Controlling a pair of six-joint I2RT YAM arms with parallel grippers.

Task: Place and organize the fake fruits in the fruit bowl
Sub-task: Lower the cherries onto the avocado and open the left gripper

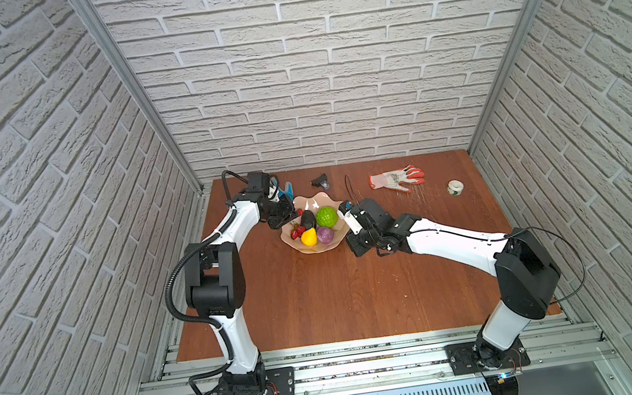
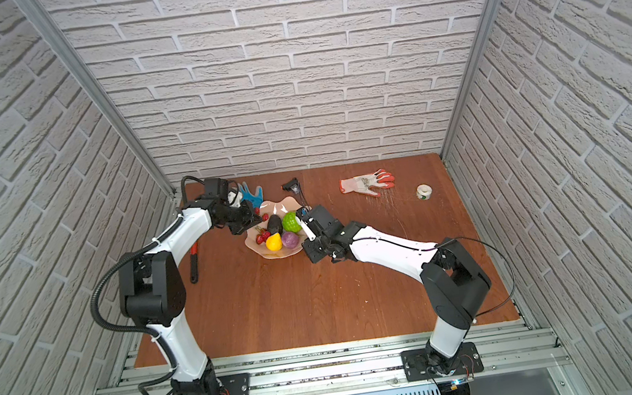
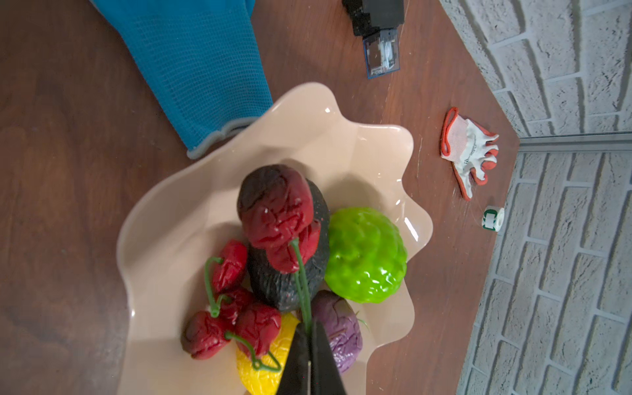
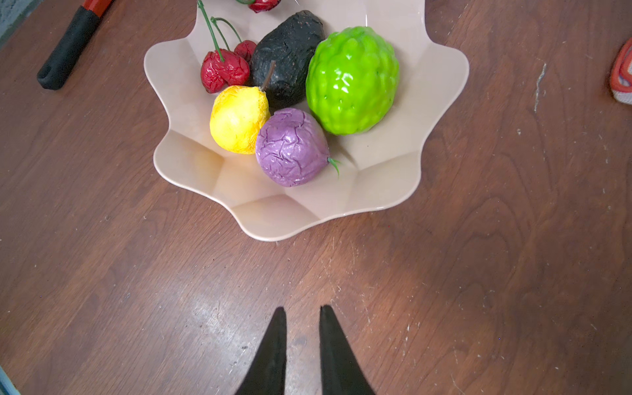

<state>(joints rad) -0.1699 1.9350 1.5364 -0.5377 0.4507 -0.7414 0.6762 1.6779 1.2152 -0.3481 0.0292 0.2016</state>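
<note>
The peach-pink fruit bowl [image 1: 316, 198] [image 4: 273, 222] holds a dark avocado [image 1: 308, 220], a green knobbly ball [image 1: 326, 217], a yellow fruit [image 1: 308, 238], a purple fruit [image 1: 325, 235] and red berries [image 1: 296, 232]. My left gripper [image 3: 309, 328] is shut on the green stems of two red berries [image 3: 277, 208], which hang over the avocado [image 3: 290, 280] inside the bowl. My right gripper [image 4: 302, 309] stands slightly open and empty over bare table, just off the bowl's right rim in both top views.
A blue glove [image 1: 286, 189] lies behind the bowl, touching its rim. A small black device [image 1: 320, 182], a white-and-orange glove [image 1: 395, 179] and a tape roll [image 1: 455, 187] sit along the back. A red-and-black handled tool [image 2: 194, 262] lies left of the bowl.
</note>
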